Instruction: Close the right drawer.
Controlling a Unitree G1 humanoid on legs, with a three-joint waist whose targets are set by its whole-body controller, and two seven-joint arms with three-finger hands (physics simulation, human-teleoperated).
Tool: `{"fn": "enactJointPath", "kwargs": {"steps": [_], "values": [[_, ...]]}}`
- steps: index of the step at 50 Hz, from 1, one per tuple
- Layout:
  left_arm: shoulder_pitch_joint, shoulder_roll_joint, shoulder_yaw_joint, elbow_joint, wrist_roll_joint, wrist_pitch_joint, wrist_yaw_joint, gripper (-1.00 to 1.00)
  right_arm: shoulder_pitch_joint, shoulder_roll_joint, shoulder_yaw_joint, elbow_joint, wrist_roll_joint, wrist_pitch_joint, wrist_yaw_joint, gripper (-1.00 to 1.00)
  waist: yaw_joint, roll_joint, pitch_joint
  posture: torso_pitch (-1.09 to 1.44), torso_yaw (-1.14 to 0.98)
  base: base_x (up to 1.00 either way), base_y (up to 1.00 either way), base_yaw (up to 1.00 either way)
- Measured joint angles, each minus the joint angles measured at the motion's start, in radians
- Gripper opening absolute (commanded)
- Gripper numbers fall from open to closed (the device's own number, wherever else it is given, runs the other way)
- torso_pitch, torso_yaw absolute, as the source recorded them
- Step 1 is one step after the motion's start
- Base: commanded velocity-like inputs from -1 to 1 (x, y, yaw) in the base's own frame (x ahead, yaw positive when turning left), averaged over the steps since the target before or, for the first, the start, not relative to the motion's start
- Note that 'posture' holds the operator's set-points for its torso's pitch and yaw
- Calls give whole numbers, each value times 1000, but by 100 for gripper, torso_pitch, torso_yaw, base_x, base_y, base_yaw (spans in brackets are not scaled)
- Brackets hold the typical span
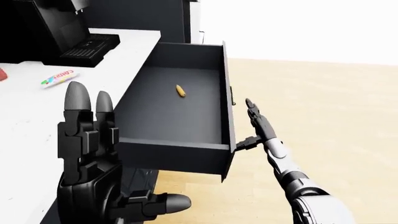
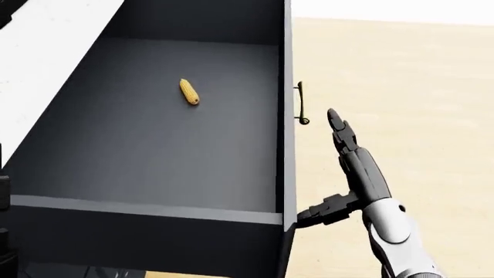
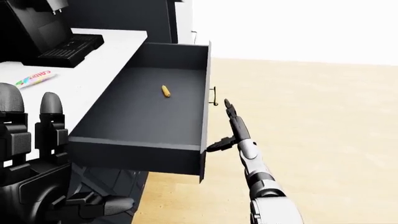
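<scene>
The right drawer stands pulled fully out from the white counter, its dark interior exposed. Inside it, well toward the far wall, lies a single corn cob, clear of all four walls. On the drawer's outer face, to the right of the drawer in the head view, a slim handle is seen edge-on; a thin bar and its upper and lower fixings can be made out.

The right hand is just right of the drawer face, below the handle. Its fingers are spread: two point straight up alongside the face, the thumb juts left toward the drawer's near corner. It grips nothing. Whether the thumb tip actually touches the corner cannot be settled; the gap, if any, is too fine to read.

The left hand is raised left of the drawer in the left-eye view, large and close to the camera, fingers extended upward and thumb out to the right, holding nothing. It covers part of the counter and the cabinet below the drawer; its lower portion is cut off by the picture's bottom edge.

On the counter, left of the drawer, lies a small candy packet; its lettering is too small to read reliably. Beyond it, a black appliance is cropped at the top edge. A red object at the left border is mostly out of view.
</scene>
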Motion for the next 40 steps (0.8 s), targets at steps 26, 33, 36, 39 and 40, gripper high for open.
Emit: {"fn": "enactJointPath", "kwargs": {"steps": [26, 33, 36, 39, 40], "values": [[-6, -1, 3, -1, -1, 6, -1, 100, -72, 43, 14, 30, -66, 34, 14, 100, -2, 3, 1, 0, 0, 0, 0, 0], [-7, -1, 3, 3, -1, 6, -1, 100, -80, 54, 14, 39, -70, 37, 9, 100, -4, 3, 2, 0, 0, 0, 0, 0], [-5, -1, 2, 2, -1, 6, -1, 100, -83, 57, 14, 41, -71, 37, 10, 100, -4, 4, 2, 0, 0, 0, 0, 0], [-4, -1, 2, 3, -1, 3, -1, 100, -87, 60, 15, 43, -73, 39, 12, 100, -4, 4, 3, 0, 0, 0, 0, 0], [-4, -1, 3, 3, -1, 2, -1, 100, -88, 61, 15, 44, -75, 39, 11, 100, -4, 4, 3, 0, 0, 0, 0, 0]]}}
